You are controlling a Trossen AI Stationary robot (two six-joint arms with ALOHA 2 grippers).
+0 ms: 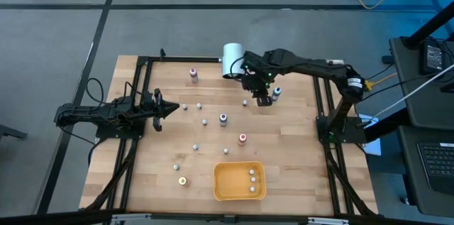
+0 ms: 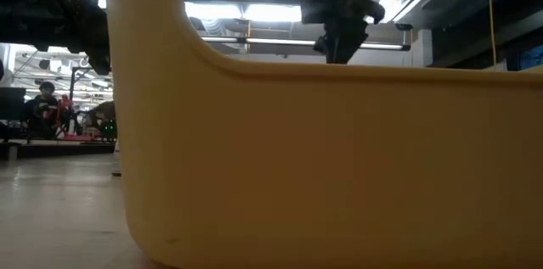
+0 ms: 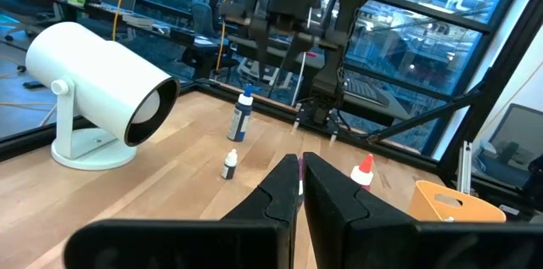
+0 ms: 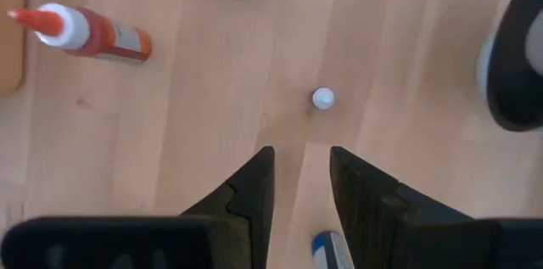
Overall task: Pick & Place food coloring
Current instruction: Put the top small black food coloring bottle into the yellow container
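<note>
Several tiny food coloring bottles stand scattered on the wooden table, among them a pink-topped one (image 1: 193,74), a red one (image 1: 242,138) and a blue one (image 1: 277,93). Three more sit in the orange tray (image 1: 221,186) at the near edge. My right gripper (image 1: 262,99) hangs above the far middle of the table, pointing steeply down, open and with nothing between its fingers. In its wrist view a whitish-topped bottle (image 4: 322,98) stands just beyond the fingertips (image 4: 301,163), and a blue-topped one (image 4: 327,248) shows beside one finger. My left gripper (image 1: 169,109) waits shut at the left.
A big white cylinder (image 1: 233,60) on a stand sits at the far edge, close behind my right arm. The tray's wall (image 2: 339,159) fills the low view. A black frame (image 1: 142,83) borders the table. Bare wood lies between the bottles and the tray.
</note>
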